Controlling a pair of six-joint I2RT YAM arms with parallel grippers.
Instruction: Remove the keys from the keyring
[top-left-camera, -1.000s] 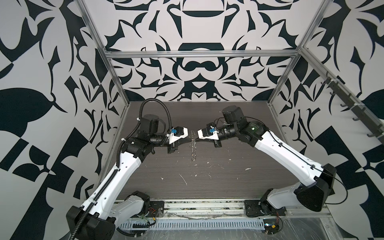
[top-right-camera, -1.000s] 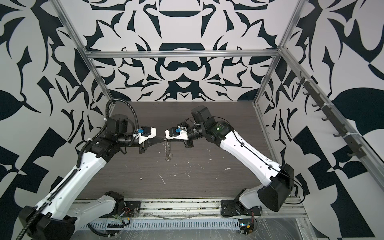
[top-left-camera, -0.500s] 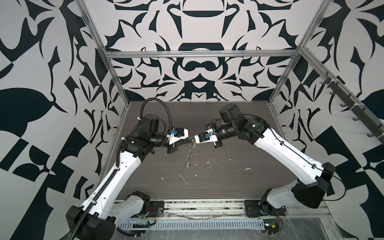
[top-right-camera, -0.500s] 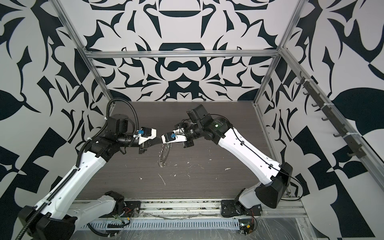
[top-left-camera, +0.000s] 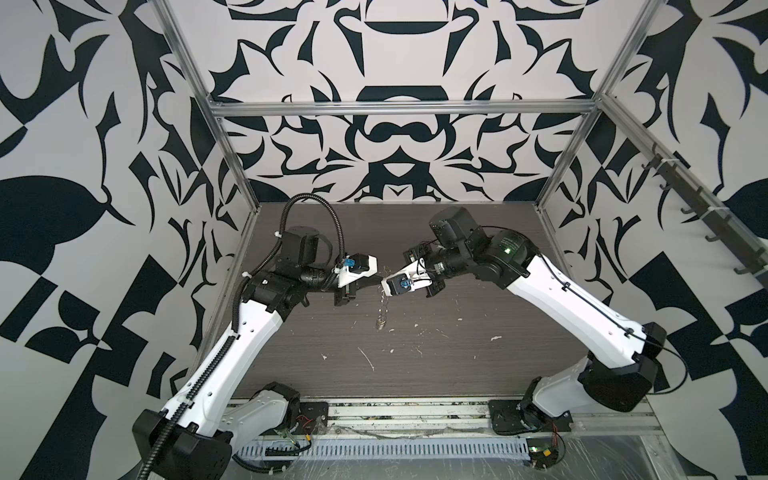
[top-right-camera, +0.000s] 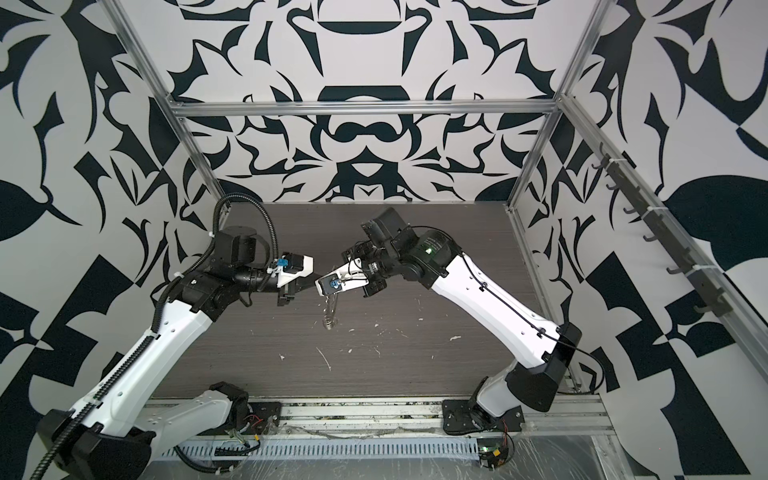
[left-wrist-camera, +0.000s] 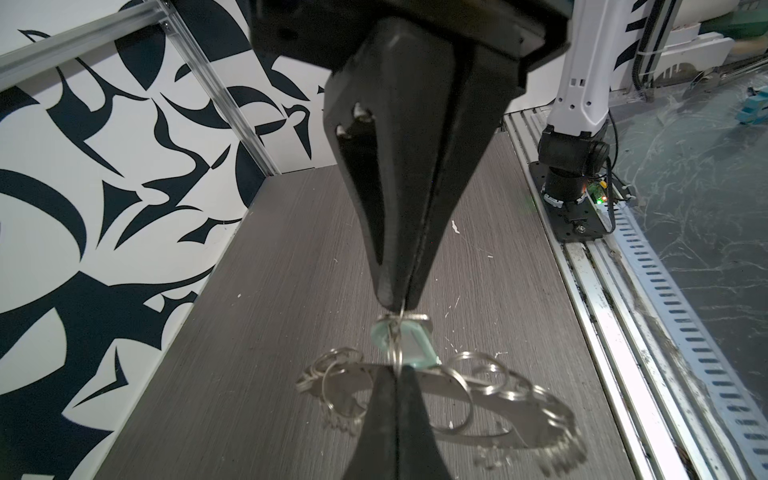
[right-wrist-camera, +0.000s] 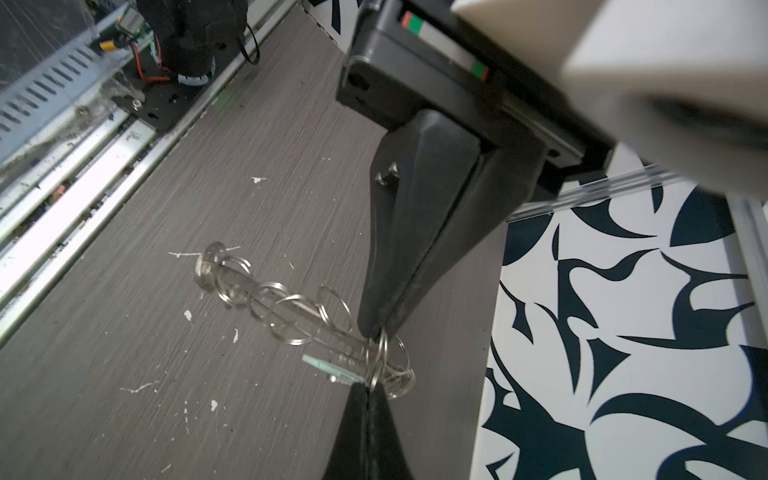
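**Two-point pinch, raised over mid-worktop**

Left gripper (left-wrist-camera: 397, 301) and right gripper (right-wrist-camera: 374, 328) meet tip to tip. Both sets of jaws are clamped tight on a small silver split ring (left-wrist-camera: 395, 347). The wide flat grey metal keyring disc (top-left-camera: 381, 320), its rim fringed with more rings, hangs edge-down from that spot. Its lower end hangs well clear of the dark wood-grain worktop (top-left-camera: 457, 353). The pale green plastic key tag (left-wrist-camera: 419, 357) sits right at the pinched ring, between the two tips. The key itself is hard to make out.
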